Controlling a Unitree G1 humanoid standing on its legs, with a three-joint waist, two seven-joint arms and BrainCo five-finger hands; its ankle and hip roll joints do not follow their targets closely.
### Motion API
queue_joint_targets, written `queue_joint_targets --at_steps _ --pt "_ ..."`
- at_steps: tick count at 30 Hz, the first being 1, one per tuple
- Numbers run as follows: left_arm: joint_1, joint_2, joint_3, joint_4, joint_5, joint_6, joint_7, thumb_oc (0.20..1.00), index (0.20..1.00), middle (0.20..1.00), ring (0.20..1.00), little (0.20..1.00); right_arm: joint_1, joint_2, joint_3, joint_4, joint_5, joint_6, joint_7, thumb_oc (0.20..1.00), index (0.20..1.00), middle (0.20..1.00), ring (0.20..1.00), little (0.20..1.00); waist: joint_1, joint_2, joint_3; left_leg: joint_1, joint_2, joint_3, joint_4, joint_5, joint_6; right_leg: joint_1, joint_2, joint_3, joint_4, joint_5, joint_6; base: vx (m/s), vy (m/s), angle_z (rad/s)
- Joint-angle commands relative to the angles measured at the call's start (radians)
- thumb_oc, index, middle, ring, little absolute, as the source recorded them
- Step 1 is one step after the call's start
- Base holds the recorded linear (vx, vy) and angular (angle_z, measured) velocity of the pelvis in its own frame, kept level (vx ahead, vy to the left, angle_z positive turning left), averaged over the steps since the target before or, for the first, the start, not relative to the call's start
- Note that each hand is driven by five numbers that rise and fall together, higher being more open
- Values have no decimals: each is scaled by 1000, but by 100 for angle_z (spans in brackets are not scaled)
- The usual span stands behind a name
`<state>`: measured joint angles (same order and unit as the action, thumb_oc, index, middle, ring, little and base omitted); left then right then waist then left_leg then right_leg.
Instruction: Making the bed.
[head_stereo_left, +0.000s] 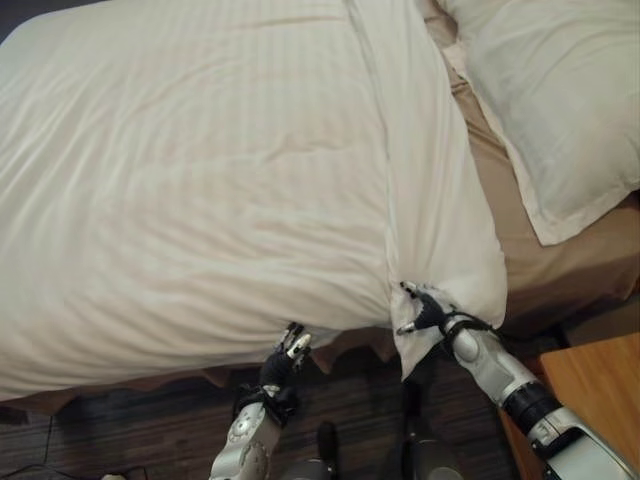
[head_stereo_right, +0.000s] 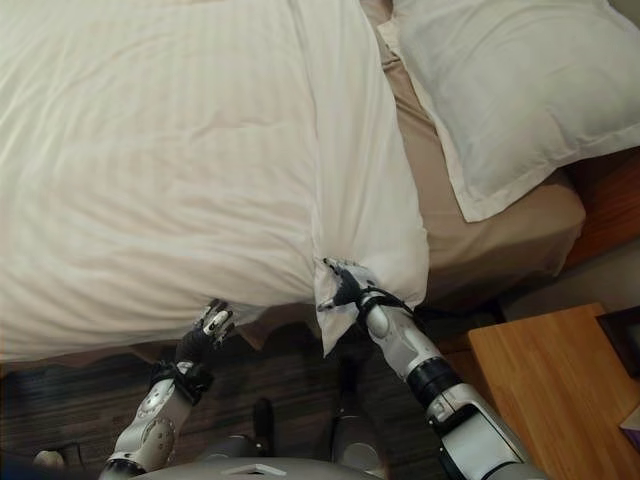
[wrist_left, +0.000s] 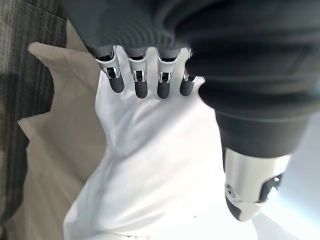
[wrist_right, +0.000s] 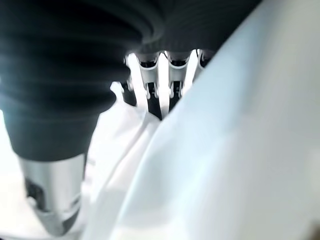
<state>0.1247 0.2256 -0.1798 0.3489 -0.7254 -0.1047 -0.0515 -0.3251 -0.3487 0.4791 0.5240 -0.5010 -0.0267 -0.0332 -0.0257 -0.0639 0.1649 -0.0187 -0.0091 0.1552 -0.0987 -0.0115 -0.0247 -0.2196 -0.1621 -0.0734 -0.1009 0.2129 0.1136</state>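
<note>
Duvet (head_stereo_left: 200, 180), white and puffy, spread over most of the bed (head_stereo_left: 520, 255), near edge hanging down by the dark floor (head_stereo_left: 150, 420). Right hand (head_stereo_left: 428, 312) spread open on a bunched fold of duvet at that near edge; left hand (head_stereo_left: 285, 358) just beside, fingers (wrist_left: 139, 86) straight and loose against the cloth, nothing pinched. Farther back on the right, bare tan sheet, then a white pillow (head_stereo_left: 560, 100), with a wooden table (head_stereo_left: 595, 390) by the bedside.
</note>
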Motion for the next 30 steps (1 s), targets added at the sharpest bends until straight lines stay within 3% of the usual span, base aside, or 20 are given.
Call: queue_joint_targets --at_steps 1,3,4,7,8,10,12,13,15,18,28,29,30 --pt "-34 24 24 -39 1 -30 -25 1000 1000 1000 1000 1000 103 -43 8 -4 113 28 76 1000 1000 1000 1000 1000 12 24 53 -56 -13 11 11 19 13 29 -45 60 68 -44 63 6 -7 5" --pt "-31 26 30 -36 5 -26 -27 1000 1000 1000 1000 1000 153 -83 -76 -128 260 14 74 1000 1000 1000 1000 1000 3 16 47 -54 -11 14 11 19 13 30 -43 60 66 -43 65 3 -10 4" --pt "-30 26 28 -37 5 -26 -27 1000 1000 1000 1000 1000 157 -85 -79 -133 261 16 76 1000 1000 1000 1000 1000 4 17 47 -54 -11 14 11 19 13 31 -43 60 66 -43 65 0 0 0" --pt "-23 26 24 -42 -6 -17 -46 1000 1000 1000 1000 1000 250 -208 -215 -438 528 -57 123 1000 1000 1000 1000 1000 -11 3 35 -52 -7 23 11 21 11 30 -40 64 64 -43 68 0 0 0" --pt "-23 26 24 -42 -6 -17 -46 1000 1000 1000 1000 1000 250 -208 -216 -439 528 -56 123 1000 1000 1000 1000 1000 -11 3 35 -52 -7 23 11 21 11 30 -40 64 64 -43 68 -9 -23 -6" --pt "-9 27 12 -61 -43 -8 -65 1000 1000 1000 1000 1000 311 -231 -296 -582 808 -87 172 1000 1000 1000 1000 1000 -18 -8 30 -51 -5 28 11 21 11 29 -37 65 60 -41 70 -12 -28 -7" --pt "-4 26 9 -63 -56 -8 -69 1000 1000 1000 1000 1000 326 -233 -309 -608 868 -99 188 1000 1000 1000 1000 1000 -19 -11 27 -50 -4 32 11 20 11 28 -35 66 58 -39 71 2 -15 -7" --pt "6 22 3 -69 -73 -8 -69 1000 1000 1000 1000 1000 334 -210 -333 -661 1001 -116 204 1000 1000 1000 1000 1000 -22 -15 20 -49 -1 40 11 19 11 27 -30 70 55 -35 72 0 -15 -20" --pt "8 23 0 -74 -76 -8 -68 1000 1000 1000 1000 1000 337 -200 -342 -681 1036 -120 207 1000 1000 1000 1000 1000 -23 -17 16 -49 0 44 11 19 10 27 -29 70 53 -35 73 1 -20 -21" --pt "15 23 -12 -80 -94 -8 -56 1000 1000 1000 1000 1000 291 -112 -311 -691 1271 -120 216 1000 1000 1000 1000 1000 -18 -18 2 -42 4 57 11 17 10 29 -24 70 47 -31 75 3 -20 -7" --pt "7 33 -55 -74 -113 11 -56 1000 1000 1000 1000 1000 48 20 -95 -510 1418 -59 190 1000 1000 1000 1000 1000 44 -5 -13 -24 7 64 11 15 6 57 -23 36 33 -27 72 1 -18 -4" --pt "4 33 -59 -73 -116 10 -55 1000 1000 1000 1000 1000 31 36 -87 -483 1432 -57 187 200 200 200 200 200 48 -3 -13 -23 8 64 11 16 6 60 -23 32 32 -28 72 6 -13 6" --pt "0 35 -64 -74 -118 8 -52 1000 1000 1000 1000 1000 13 49 -82 -455 1438 -61 171 200 200 200 200 200 52 1 -13 -22 8 63 11 16 5 62 -23 28 30 -29 71 3 -10 4"
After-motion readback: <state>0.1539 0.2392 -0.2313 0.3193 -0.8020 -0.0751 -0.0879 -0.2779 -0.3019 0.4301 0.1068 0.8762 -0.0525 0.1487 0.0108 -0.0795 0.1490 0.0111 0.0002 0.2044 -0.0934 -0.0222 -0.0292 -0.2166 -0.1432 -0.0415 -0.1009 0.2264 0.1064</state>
